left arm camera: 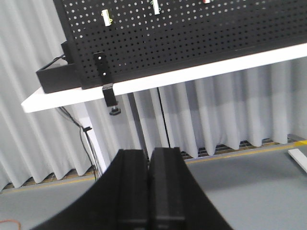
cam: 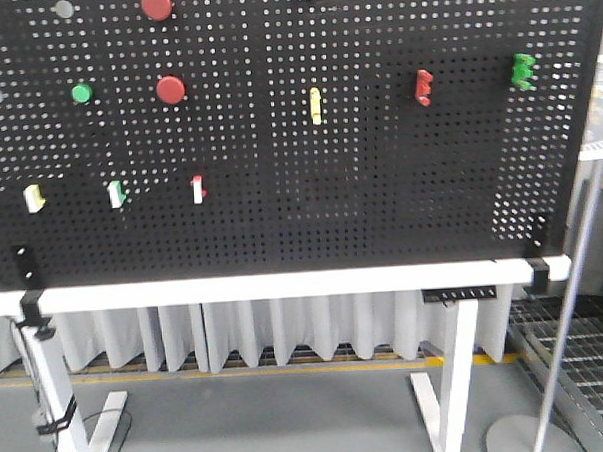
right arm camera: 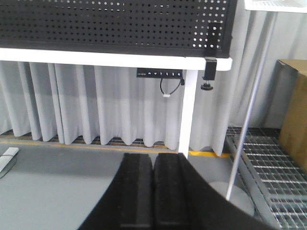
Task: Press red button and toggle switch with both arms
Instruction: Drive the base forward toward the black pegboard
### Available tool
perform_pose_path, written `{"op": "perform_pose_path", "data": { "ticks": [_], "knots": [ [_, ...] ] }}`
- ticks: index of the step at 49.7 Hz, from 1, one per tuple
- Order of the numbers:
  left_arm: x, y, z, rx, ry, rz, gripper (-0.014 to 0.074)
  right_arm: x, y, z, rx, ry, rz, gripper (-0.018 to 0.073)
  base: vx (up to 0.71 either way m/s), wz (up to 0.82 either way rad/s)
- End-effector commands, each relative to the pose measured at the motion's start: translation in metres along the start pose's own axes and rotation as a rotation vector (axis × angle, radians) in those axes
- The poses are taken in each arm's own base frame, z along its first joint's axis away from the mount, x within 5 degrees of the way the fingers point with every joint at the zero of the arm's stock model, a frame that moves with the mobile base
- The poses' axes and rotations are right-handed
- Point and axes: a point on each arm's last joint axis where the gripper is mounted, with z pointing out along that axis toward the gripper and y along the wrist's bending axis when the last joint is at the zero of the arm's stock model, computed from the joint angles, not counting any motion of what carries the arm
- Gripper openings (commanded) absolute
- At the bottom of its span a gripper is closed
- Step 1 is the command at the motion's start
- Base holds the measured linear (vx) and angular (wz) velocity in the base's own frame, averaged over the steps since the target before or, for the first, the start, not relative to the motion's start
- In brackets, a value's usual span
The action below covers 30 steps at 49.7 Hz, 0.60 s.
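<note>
Left gripper (left arm camera: 149,191) closed; toggle switch (cam: 425,86) upright.

Looks like a robotics test lab or workshop: a black pegboard (cam: 280,187) clamped upright on a white surface (cam: 284,284), grey curtains (right arm camera: 96,105) behind (stopping short of the floor), a yellow line (cam: 238,371) on the floor, and metal grating (cam: 577,344) at four o'clock.

Matte black left fingers (left arm camera: 132,191), matte black right fingers (right arm camera: 136,191), flared bases

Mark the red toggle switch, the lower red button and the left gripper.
toggle switch (cam: 425,86): front view, middle of the lever.
lower red button (cam: 171,89): front view, centre of disc.
left gripper (left arm camera: 149,157): left wrist view, seam between shut jaws.
</note>
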Motion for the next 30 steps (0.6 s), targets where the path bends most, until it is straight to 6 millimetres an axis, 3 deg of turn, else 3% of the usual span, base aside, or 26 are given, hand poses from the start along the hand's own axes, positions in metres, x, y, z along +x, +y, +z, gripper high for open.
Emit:
{"op": "perform_pose_path", "data": {
  "ticks": [1, 30],
  "knots": [
    [0.0027, -0.0002, 0.0016, -0.012, -0.044, -0.011, 0.0001, -0.0041, 0.0008, -0.0003, -0.005, -0.081, -0.006, -0.0003, 0.42, 0.01],
    [0.0027, -0.0002, 0.0016, -0.012, -0.044, -0.011, 0.0001, -0.0041, 0.0008, -0.0003, -0.005, -0.081, -0.006, -0.0003, 0.36, -0.01]
  ]
}}
